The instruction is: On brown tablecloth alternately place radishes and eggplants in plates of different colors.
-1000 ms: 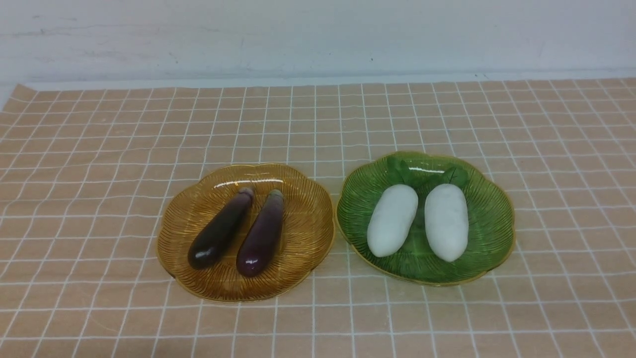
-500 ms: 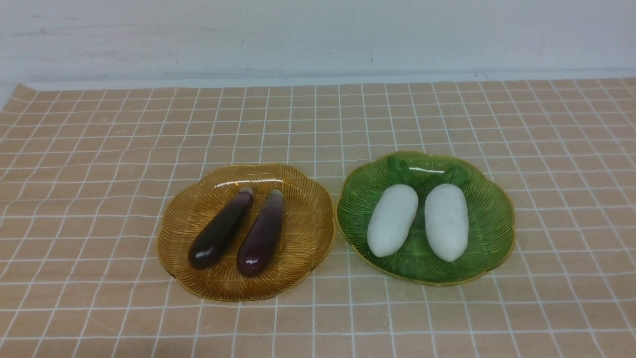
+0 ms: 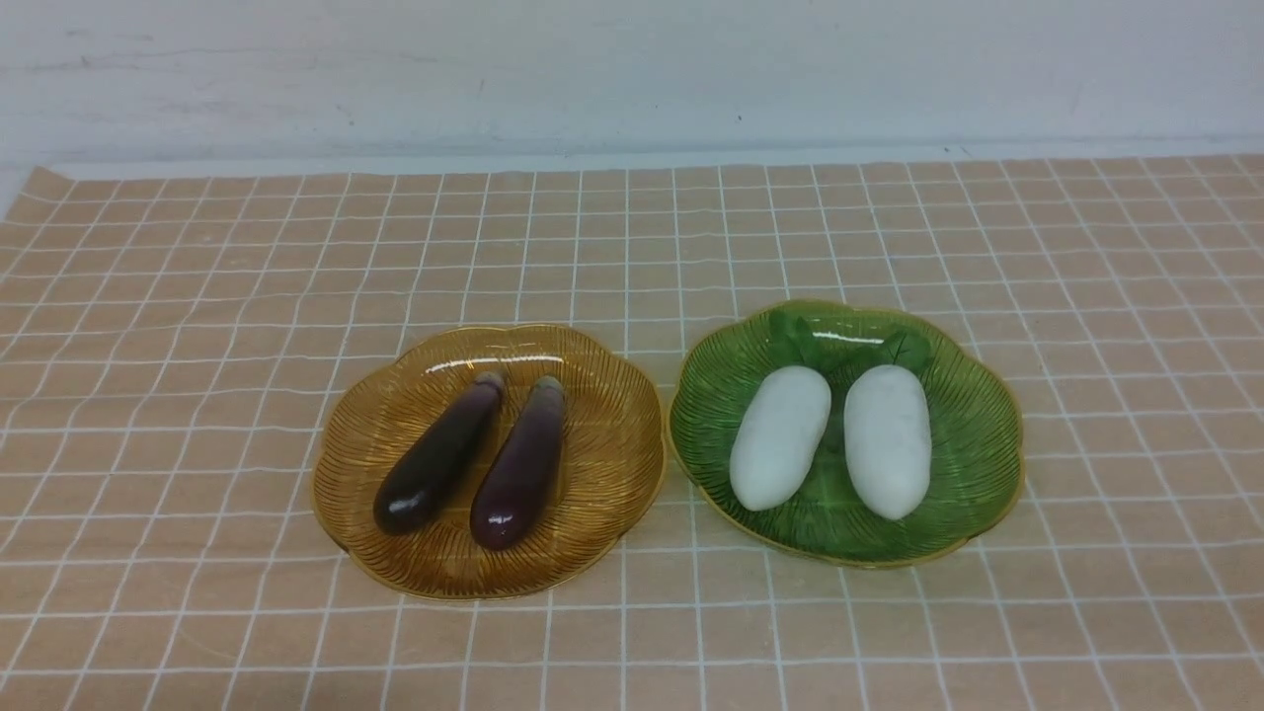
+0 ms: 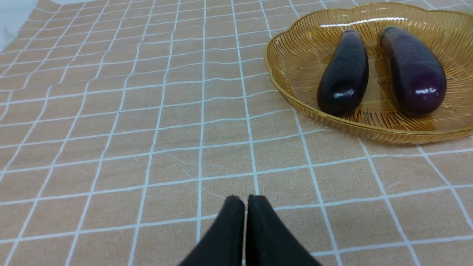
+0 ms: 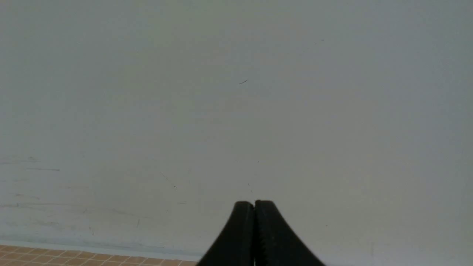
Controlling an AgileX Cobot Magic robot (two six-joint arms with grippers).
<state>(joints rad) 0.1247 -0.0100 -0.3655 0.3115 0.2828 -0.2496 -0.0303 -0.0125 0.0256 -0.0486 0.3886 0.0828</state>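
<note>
Two dark purple eggplants (image 3: 437, 456) (image 3: 519, 464) lie side by side in the amber plate (image 3: 612, 434) on the brown tablecloth (image 3: 197, 326). Two white radishes (image 3: 780, 436) (image 3: 887, 440) lie in the green plate (image 3: 978, 425) to its right. Neither gripper shows in the front view. In the left wrist view my left gripper (image 4: 245, 197) is shut and holds nothing, above bare tablecloth (image 4: 111, 129) short of the amber plate (image 4: 292, 59) with its eggplants (image 4: 345, 74) (image 4: 414, 70). My right gripper (image 5: 254, 202) is shut and holds nothing, facing the white wall.
A white wall (image 3: 632, 69) rises behind the cloth's far edge. The cloth's left corner (image 3: 44, 183) ends near the wall. A strip of the tablecloth (image 5: 55, 255) shows low in the right wrist view.
</note>
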